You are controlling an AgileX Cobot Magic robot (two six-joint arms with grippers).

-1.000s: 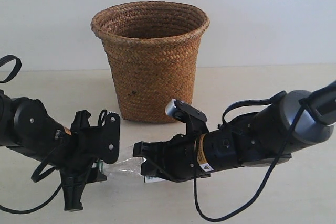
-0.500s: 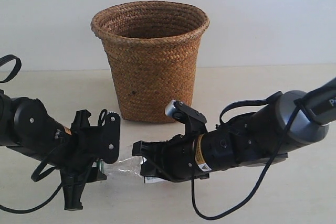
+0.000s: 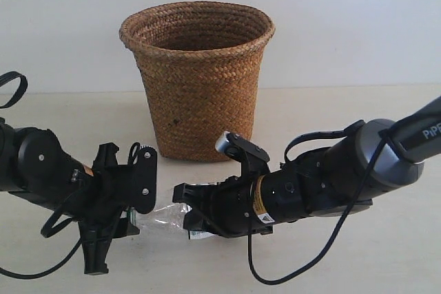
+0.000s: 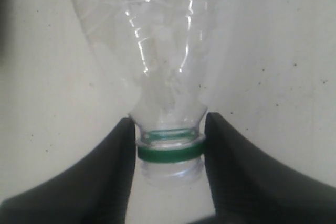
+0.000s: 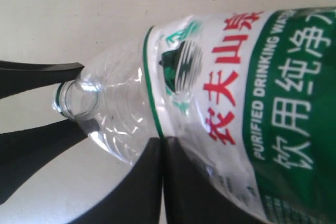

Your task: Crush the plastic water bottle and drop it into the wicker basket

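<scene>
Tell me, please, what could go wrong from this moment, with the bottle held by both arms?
1. The left end effector grips only the neck at the green ring; when pushed, the plastic water bottle may slip out.
2. The rim of the wicker basket stands well above the right end effector; a low lift could knock it over.

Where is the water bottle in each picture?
Exterior view: the plastic water bottle lies low, left of middle, between the left gripper and right gripper.
Left wrist view: centre, neck between black fingers.
Right wrist view: fills most of the picture, label showing.
Shared landmark: the left gripper's fingers pinching the neck.
</scene>
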